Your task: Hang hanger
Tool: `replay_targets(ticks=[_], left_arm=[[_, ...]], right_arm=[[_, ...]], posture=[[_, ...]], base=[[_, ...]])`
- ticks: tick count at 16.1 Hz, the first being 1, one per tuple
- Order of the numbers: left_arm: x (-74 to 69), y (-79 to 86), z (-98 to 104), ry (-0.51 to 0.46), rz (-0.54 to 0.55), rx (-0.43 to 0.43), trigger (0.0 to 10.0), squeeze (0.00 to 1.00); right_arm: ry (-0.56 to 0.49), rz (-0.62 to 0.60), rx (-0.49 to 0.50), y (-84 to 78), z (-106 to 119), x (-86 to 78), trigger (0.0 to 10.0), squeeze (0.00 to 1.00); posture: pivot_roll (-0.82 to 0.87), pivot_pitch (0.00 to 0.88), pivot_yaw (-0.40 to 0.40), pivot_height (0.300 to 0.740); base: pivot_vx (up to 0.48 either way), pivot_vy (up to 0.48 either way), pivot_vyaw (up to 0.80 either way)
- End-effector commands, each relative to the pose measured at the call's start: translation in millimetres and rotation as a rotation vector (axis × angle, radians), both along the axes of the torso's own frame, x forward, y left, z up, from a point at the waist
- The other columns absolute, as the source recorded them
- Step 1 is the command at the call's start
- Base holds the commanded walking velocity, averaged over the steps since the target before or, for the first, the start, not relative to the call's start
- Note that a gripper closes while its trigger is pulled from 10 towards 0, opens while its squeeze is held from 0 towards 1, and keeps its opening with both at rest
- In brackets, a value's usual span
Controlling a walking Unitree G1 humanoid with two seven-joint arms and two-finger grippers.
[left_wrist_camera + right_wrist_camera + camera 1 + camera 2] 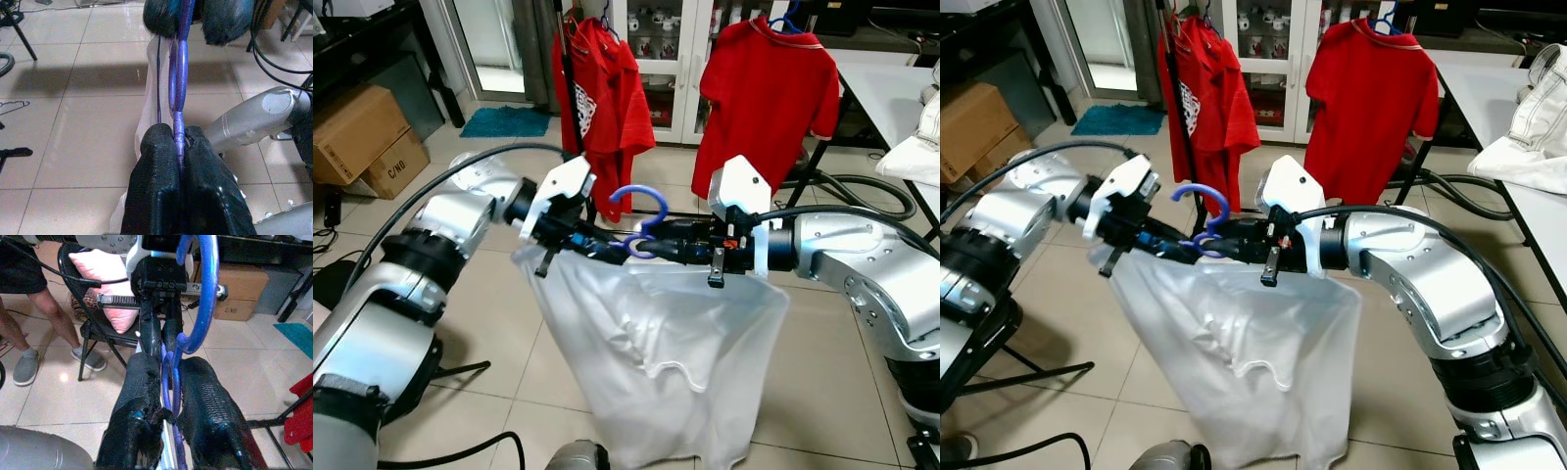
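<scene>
In the centre of the head views, a blue hanger (639,223) carrying a white garment (656,352), hook pointing up, held in the air between both arms. From the left, left gripper (625,251) clamped narrow on the hanger's neck; in the left wrist view, black fingers (156,186) pressed tight on the blue wire with almost no gap. From the right, right gripper (651,238) closed on the same hanger just beside the left one; in the right wrist view, black fingers (205,406) squeezing the blue wire below the hook (203,293). White garment hanging down from the hanger toward the tiled floor (489,323). Behind, in the upper middle, two red shirts (769,98) hanging on a black rack (570,98), one of them with a white print, not readable. At the upper left, cardboard boxes (372,137), lower one marked "C/NO". In the right wrist view, same "C/NO." box (242,289) at the upper right, a chair with a pink pillow (115,284) at the upper left, and a person's legs (34,328) in grey shoes at the left edge
</scene>
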State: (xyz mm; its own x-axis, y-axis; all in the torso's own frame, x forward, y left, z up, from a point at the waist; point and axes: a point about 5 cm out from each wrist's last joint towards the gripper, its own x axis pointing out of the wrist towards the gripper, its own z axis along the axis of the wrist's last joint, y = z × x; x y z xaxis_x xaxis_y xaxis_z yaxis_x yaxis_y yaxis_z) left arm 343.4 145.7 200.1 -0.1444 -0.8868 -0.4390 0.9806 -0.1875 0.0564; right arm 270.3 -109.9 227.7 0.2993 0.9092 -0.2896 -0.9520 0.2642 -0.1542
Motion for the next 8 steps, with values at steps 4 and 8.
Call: replay_targets(ticks=[4,8], left_arm=[[1.8,18.9,-3.2,-0.044,0.108,-0.031,0.0,0.0],[5.0,31.2,-7.1,-0.081,0.264,-0.107,0.0,0.0]], right_arm=[[-0.058,-0.026,0.112,-15.0,20.4,-4.1,10.0,1.0],[-0.073,-0.176,0.185,-38.3,22.5,-5.2,10.0,1.0]], posture=[[-0.02,0.0,0.098,0.74],[-0.01,0.0,0.089,0.74]], base=[[0.0,0.0,0.0],[0.0,0.0,0.0]])
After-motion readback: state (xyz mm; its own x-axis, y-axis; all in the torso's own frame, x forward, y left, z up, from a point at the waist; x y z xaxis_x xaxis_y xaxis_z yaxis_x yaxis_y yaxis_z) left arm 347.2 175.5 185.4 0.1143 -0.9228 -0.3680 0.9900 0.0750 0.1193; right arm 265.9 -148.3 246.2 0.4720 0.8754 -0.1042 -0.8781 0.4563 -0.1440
